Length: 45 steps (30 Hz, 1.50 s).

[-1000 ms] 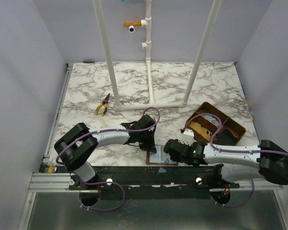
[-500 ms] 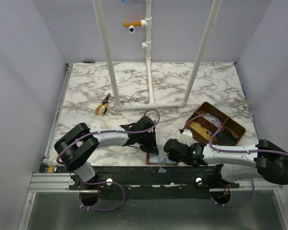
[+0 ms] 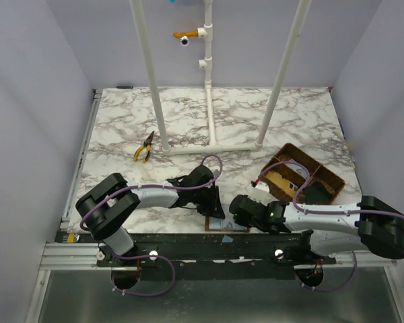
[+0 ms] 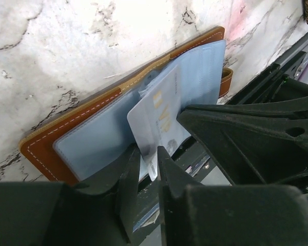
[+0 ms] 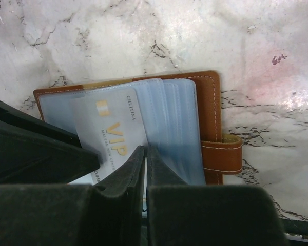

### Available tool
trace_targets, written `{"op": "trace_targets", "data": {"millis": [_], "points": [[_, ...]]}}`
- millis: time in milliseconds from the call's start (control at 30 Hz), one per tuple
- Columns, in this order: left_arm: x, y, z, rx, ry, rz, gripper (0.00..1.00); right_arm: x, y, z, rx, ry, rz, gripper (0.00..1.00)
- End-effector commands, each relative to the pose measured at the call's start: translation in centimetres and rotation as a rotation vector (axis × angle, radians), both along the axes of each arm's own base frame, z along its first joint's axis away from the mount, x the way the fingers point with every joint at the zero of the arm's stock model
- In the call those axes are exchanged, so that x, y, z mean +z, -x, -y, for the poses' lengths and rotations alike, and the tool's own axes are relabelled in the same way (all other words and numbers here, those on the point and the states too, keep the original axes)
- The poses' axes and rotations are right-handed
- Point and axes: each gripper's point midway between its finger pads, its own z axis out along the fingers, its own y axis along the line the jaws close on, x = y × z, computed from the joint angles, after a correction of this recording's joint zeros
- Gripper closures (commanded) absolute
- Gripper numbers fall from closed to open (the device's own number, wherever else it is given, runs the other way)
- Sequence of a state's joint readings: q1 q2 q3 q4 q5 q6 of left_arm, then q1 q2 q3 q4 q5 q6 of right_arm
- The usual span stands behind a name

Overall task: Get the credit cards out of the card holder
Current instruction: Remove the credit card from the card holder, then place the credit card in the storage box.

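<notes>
Lower centre, left wrist view: claw-to-claw handover.
Left gripper has loosened around a corner of the pale credit card; right gripper has closed at its edge. It sits partly out of the open card holder.

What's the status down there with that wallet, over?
Right gripper pinched shut on pale VIP card. Left gripper barely open at its corner. Card partly out of card holder. Nothing blocking.
</notes>
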<state>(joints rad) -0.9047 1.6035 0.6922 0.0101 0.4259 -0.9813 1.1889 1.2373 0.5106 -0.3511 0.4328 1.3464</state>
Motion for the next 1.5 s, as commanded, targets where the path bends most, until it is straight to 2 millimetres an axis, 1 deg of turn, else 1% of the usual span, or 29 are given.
{"op": "trace_targets", "data": {"millis": [0, 67, 133, 200, 400, 733, 933, 1133, 1200, 1300, 1467], "points": [[0.5, 0.1, 0.5, -0.013, 0.045, -0.004, 0.82, -2.9, 1.7, 2.3, 0.003, 0.095, -0.09, 0.94], [0.6, 0.1, 0.6, -0.012, 0.055, -0.005, 0.88, -3.0, 1.7, 2.4, 0.002, 0.098, -0.092, 0.93], [0.6, 0.1, 0.6, -0.011, 0.064, -0.01, 0.96, -3.1, 1.8, 2.4, 0.002, 0.1, -0.095, 0.94], [0.6, 0.1, 0.5, -0.008, 0.068, -0.013, 1.0, -3.2, 1.8, 2.5, 0.0, 0.102, -0.097, 0.94], [0.3, 0.0, -0.2, 0.009, 0.058, -0.018, 1.0, -3.3, 1.9, 3.2, -0.016, 0.128, -0.1, 0.94], [0.1, -0.9, -2.7, 0.034, 0.048, 0.001, 1.0, -3.5, 2.1, 4.2, -0.038, 0.144, -0.11, 0.95], [-0.1, -1.1, -3.5, 0.033, 0.034, 0.005, 1.0, -3.6, 2.0, 4.2, -0.036, 0.153, -0.113, 0.96], [0.1, -1.8, -4.9, 0.041, 0.017, 0.033, 1.0, -3.4, 1.9, 4.1, -0.035, 0.152, -0.107, 0.96], [0.4, -1.9, -5.3, 0.042, 0.012, 0.04, 1.0, -3.2, 1.8, 4.0, -0.034, 0.152, -0.104, 0.96], [1.3, -2.2, -5.7, 0.041, 0.018, 0.063, 1.0, -2.7, 1.5, 3.7, -0.028, 0.15, -0.093, 0.94], [3.6, -2.7, -6.0, 0.029, 0.037, 0.124, 1.0, -0.9, 0.6, 2.9, -0.016, 0.131, -0.052, 0.84]]}}
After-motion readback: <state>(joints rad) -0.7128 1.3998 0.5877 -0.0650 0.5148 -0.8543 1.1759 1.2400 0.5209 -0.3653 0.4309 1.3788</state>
